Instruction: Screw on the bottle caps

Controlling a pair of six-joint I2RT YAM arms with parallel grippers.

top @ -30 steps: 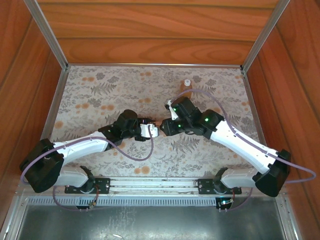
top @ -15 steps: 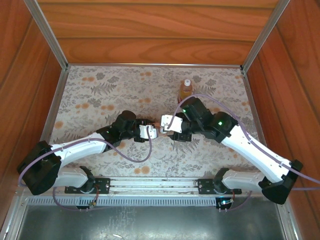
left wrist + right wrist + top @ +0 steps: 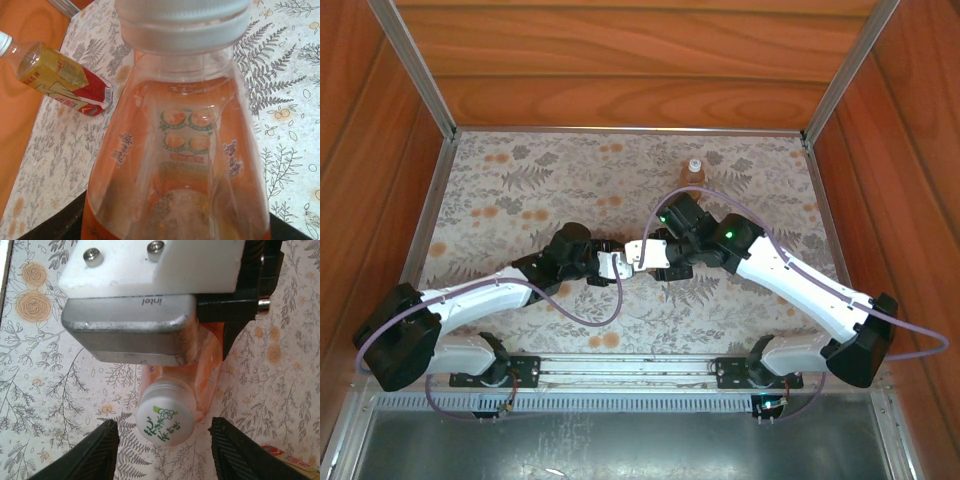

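Your left arm stretches low and inward, with the left gripper (image 3: 617, 264) clamped on the wide bottle (image 3: 175, 150). The right gripper (image 3: 164, 426) meets it head-on, jaws parted either side of its cap (image 3: 185, 22). The slim bottle (image 3: 693, 174) stands beyond the wide bottle, well apart.

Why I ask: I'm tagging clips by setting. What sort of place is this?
Probably a small robot test booth, not a home: wood-panelled walls and aluminium corner posts box in a floral-clothed table, with the left arm and right arm bolted at its near edge.
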